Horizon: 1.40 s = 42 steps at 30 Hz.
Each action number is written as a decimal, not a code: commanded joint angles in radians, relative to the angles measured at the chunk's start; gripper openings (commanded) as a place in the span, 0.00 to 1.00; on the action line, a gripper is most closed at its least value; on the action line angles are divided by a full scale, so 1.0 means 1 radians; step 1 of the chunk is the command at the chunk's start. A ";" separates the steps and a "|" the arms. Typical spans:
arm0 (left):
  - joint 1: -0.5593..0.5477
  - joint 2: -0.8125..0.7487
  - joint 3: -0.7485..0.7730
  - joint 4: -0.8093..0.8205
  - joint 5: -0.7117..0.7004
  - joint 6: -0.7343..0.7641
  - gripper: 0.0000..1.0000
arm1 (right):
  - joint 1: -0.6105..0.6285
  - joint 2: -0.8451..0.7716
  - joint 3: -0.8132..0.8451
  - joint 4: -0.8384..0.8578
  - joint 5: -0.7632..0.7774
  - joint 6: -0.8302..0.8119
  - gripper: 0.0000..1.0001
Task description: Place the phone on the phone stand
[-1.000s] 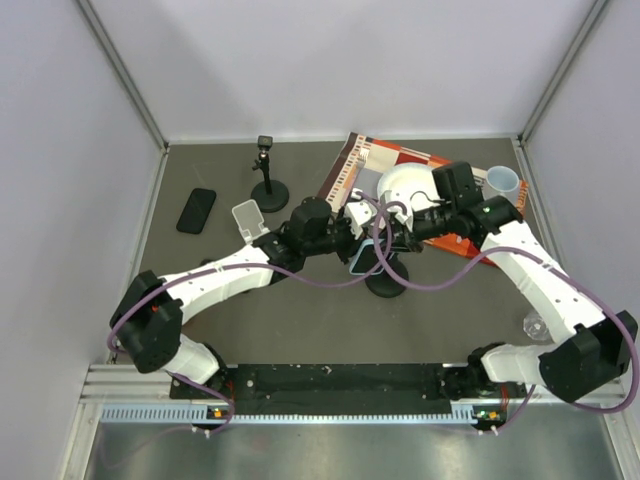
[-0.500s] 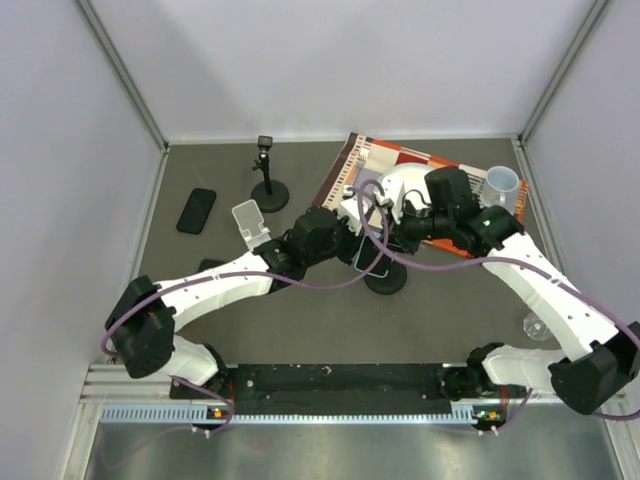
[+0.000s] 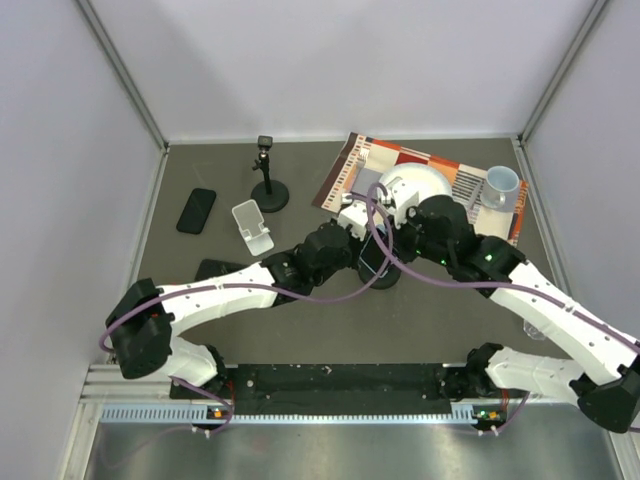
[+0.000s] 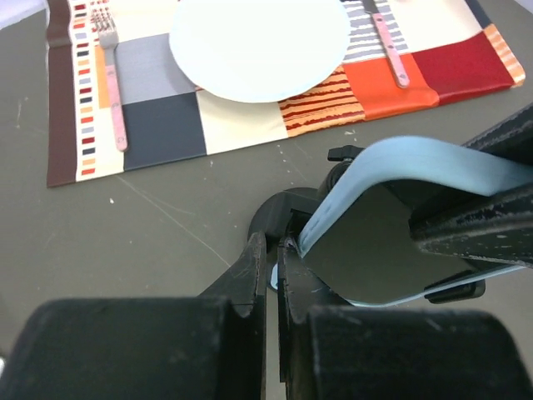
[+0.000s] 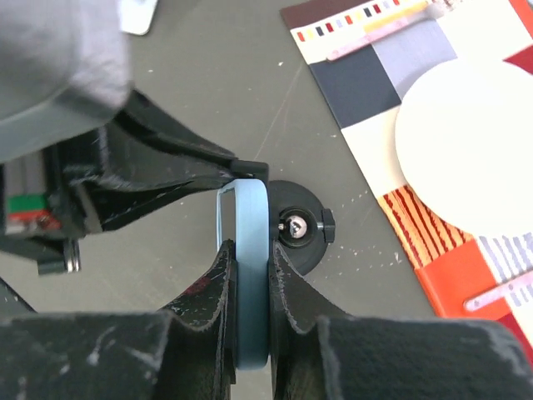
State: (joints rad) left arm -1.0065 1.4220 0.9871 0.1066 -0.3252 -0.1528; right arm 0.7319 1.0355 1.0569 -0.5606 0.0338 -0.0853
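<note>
A phone in a light blue case [image 3: 373,256] is held on edge over a black round base [image 3: 386,281] at mid table. My right gripper [image 3: 388,246] is shut on it; in the right wrist view the fingers clamp its two faces [image 5: 250,217]. My left gripper [image 3: 352,248] is shut, its tips against the phone's far end, and the phone's dark screen [image 4: 387,246] lies just right of the gripper [image 4: 273,242]. The white phone stand [image 3: 253,228] stands to the left, apart from both grippers.
A black pole on a round base [image 3: 268,186] stands behind the stand. A second black phone [image 3: 196,210] lies at the left. A patterned placemat [image 3: 350,170] with a white plate [image 3: 420,182] and a mug [image 3: 502,185] lies at the back right. A clear cup [image 3: 533,325] stands near right.
My right gripper has turned with the phone, hardly shifting from its place. The phone is now less on edge. My left gripper has hardly shifted, staying at the phone.
</note>
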 commanded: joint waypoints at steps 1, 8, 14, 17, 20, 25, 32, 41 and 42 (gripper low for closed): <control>0.026 -0.071 0.038 0.019 -0.365 -0.050 0.00 | -0.012 0.034 0.051 -0.217 0.535 0.078 0.00; -0.055 -0.067 0.076 -0.102 -0.471 -0.168 0.00 | 0.003 0.104 0.097 -0.240 0.684 0.177 0.00; -0.124 -0.031 0.160 -0.212 -0.542 -0.200 0.00 | 0.070 0.205 0.184 -0.295 0.784 0.186 0.00; -0.130 -0.015 0.203 -0.271 -0.483 -0.220 0.00 | 0.075 0.225 0.192 -0.292 0.755 0.193 0.00; -0.132 -0.021 0.216 -0.300 -0.437 -0.228 0.00 | 0.075 0.229 0.189 -0.277 0.723 0.185 0.00; -0.132 -0.078 0.153 -0.281 -0.355 -0.240 0.00 | 0.073 0.247 0.198 -0.265 0.666 0.188 0.00; -0.130 -0.188 0.105 -0.338 -0.201 -0.278 0.00 | 0.058 0.236 0.160 -0.191 0.497 0.134 0.00; -0.063 -0.321 0.010 -0.326 -0.085 -0.243 0.27 | -0.040 0.149 0.107 -0.120 0.167 0.122 0.00; -0.046 -0.327 0.002 -0.309 -0.013 -0.241 0.32 | -0.046 0.143 0.106 -0.119 0.146 0.124 0.00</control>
State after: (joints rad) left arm -1.1076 1.1145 1.0313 -0.2367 -0.4946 -0.4019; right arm 0.7383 1.2053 1.1954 -0.6144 0.2977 0.0925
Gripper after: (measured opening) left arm 0.233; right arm 0.111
